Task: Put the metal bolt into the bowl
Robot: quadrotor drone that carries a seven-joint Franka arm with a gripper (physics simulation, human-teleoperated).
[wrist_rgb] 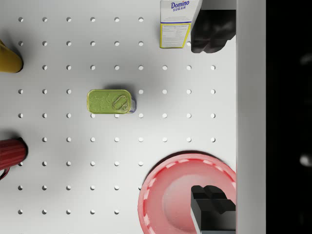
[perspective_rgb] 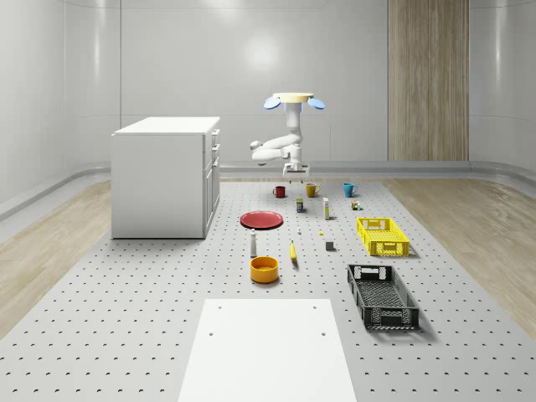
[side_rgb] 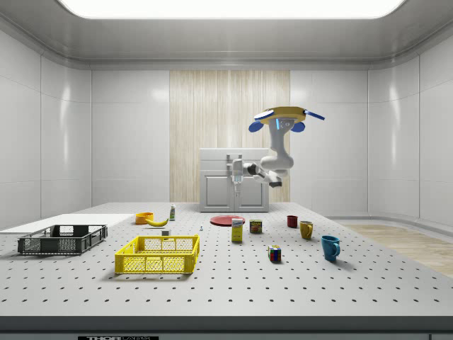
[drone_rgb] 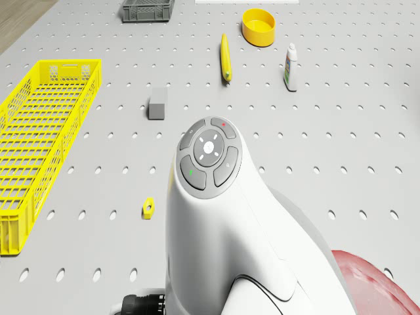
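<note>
Whole-scene view, upper middle of the frame: drone [perspective_rgb: 293,99] hovering above the far end of the table [perspective_rgb: 167,318], arm [perspective_rgb: 272,151] folded beneath it, hand [perspective_rgb: 293,170] hanging well above the row of mugs and holding nothing. Wrist view: fingers [wrist_rgb: 212,29] spread wide apart, one over the sugar box [wrist_rgb: 175,22], the other over the red plate [wrist_rgb: 170,200], with a green-topped can [wrist_rgb: 109,101] between. Metal bolt [perspective_rgb: 299,229] small, on the table at frame centre, just right of the plate, above the banana [perspective_rgb: 293,251]. Orange bowl [perspective_rgb: 264,269] lower, left of the banana, apart from the bolt.
</note>
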